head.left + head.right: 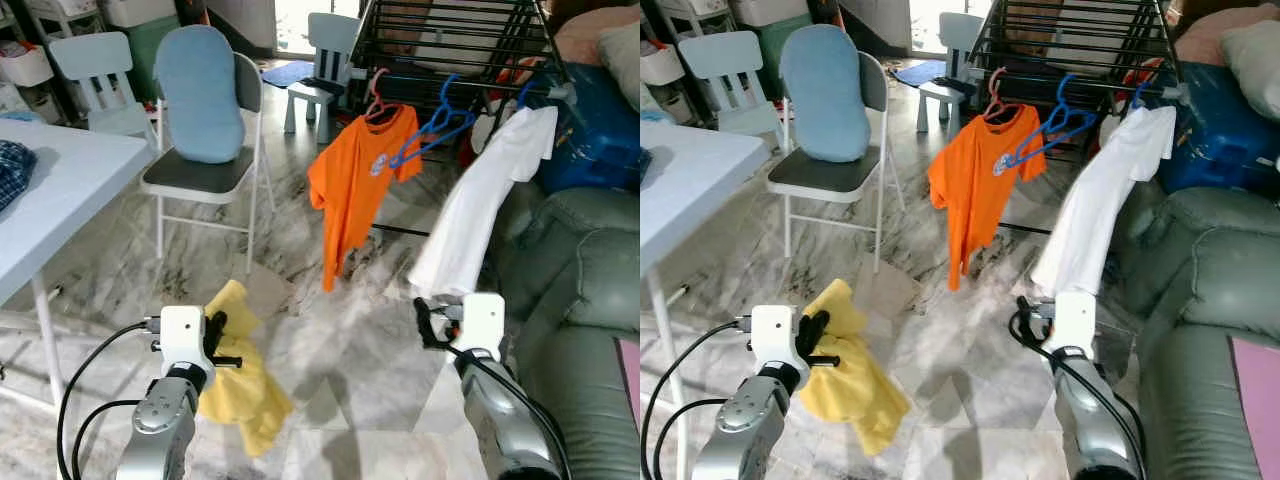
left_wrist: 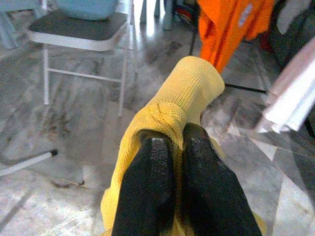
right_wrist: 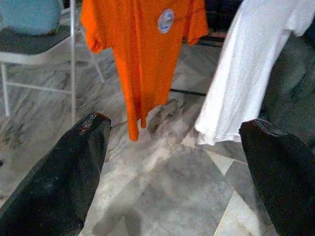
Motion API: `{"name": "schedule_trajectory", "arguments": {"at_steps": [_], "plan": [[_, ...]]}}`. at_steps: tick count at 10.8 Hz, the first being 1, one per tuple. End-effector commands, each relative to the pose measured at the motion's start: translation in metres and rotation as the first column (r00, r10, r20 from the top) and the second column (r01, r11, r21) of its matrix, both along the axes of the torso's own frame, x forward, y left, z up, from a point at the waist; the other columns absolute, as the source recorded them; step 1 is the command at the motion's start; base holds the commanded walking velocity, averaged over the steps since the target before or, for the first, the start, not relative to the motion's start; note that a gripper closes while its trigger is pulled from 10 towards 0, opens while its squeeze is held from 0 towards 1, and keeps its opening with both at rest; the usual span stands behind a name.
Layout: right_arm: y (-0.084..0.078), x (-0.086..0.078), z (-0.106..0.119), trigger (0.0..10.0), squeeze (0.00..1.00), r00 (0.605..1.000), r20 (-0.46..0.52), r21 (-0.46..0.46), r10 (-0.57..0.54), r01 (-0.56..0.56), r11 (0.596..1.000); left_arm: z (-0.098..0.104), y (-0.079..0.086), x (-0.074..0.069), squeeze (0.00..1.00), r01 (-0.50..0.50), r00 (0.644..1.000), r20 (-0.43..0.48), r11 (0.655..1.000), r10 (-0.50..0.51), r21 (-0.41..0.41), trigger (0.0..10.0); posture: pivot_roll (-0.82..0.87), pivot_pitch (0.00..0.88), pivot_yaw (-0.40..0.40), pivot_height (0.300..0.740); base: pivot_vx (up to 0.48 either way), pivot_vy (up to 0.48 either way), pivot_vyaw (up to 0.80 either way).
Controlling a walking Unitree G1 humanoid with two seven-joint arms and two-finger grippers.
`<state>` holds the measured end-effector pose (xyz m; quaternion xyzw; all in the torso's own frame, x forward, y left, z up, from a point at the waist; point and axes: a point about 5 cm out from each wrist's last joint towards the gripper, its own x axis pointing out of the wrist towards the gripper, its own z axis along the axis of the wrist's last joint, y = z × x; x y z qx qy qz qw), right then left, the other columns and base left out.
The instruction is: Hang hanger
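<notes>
My left gripper is shut on a yellow garment, which droops toward the marble floor; in the left wrist view the cloth folds over the closed fingertips. My right gripper is open and holds nothing, low in front of the white shirt. Ahead stands a black drying rack. From it hang an orange shirt on a pink hanger, a bare blue hanger, and the white shirt at the right end.
A folding chair with a blue cushion stands ahead on the left, next to a white table. A green sofa lines the right side. Small pale-blue chairs stand farther back. Open marble floor lies between me and the rack.
</notes>
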<state>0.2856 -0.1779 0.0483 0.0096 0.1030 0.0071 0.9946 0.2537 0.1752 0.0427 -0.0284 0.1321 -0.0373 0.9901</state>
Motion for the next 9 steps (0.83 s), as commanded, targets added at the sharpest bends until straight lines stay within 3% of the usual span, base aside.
{"name": "schedule_trajectory", "arguments": {"at_steps": [1, 6, 9], "plan": [[-0.0011, 0.0009, -0.0019, 10.0, 0.00, 1.000, -0.013, -0.009, 0.004, -0.004, 1.000, 0.0048, -0.0011, 0.0052, 0.00, 0.003, 1.000, 0.025, 1.000, -0.002, -0.008, 10.0, -0.10, 0.003, -0.010, 0.740, 0.000, 0.000, -0.80], [0.0020, 0.0018, -0.0022, 10.0, 0.00, 1.000, -0.008, 0.005, 0.012, -0.012, 1.000, 0.0028, -0.0020, 0.0085, 0.00, 0.022, 1.000, 0.010, 1.000, -0.022, -0.015, 10.0, -0.10, 0.020, 0.009, 0.740, 0.000, 0.000, -0.80], [0.0024, 0.0028, -0.0010, 10.0, 0.00, 1.000, -0.006, 0.006, 0.014, -0.014, 1.000, 0.0030, -0.0026, 0.0102, 0.00, 0.022, 1.000, 0.011, 1.000, -0.021, -0.016, 10.0, -0.10, 0.024, 0.004, 0.740, 0.000, 0.280, -0.66]]}}
